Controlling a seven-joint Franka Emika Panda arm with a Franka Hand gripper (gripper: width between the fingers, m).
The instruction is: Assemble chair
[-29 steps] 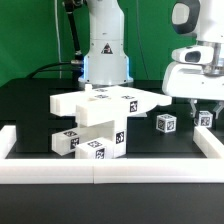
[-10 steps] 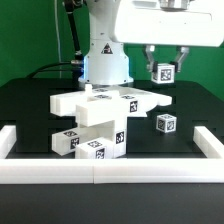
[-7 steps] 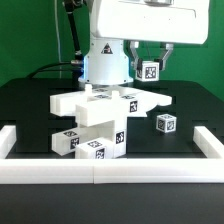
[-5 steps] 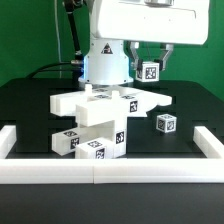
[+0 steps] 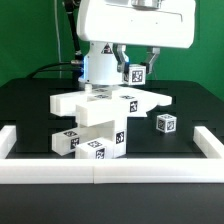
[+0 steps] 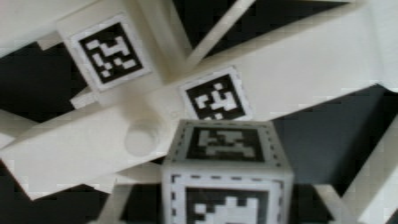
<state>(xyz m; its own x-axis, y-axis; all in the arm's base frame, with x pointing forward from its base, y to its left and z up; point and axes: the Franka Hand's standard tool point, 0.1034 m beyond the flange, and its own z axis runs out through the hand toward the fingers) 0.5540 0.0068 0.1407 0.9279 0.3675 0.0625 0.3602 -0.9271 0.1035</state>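
Note:
My gripper (image 5: pixel 135 72) is shut on a small white tagged cube (image 5: pixel 135 74) and holds it in the air above the partly built chair (image 5: pixel 100 112), near its far right part. The chair is a stack of matte white tagged slabs and bars in the middle of the black table. In the wrist view the held cube (image 6: pixel 224 170) fills the near part of the picture, with the chair's tagged slabs (image 6: pixel 111 52) below it. A second tagged cube (image 5: pixel 166 123) lies on the table to the exterior view's right of the chair.
A plain white border rail (image 5: pixel 100 171) runs along the table's front, with side pieces at the exterior view's left (image 5: pixel 6 140) and right (image 5: pixel 210 143). The robot's base (image 5: pixel 105 65) stands behind the chair.
The gripper lifted a cube from the table at the exterior view's right and has carried it leftward to above the chair. The other cube and the chair have not moved.

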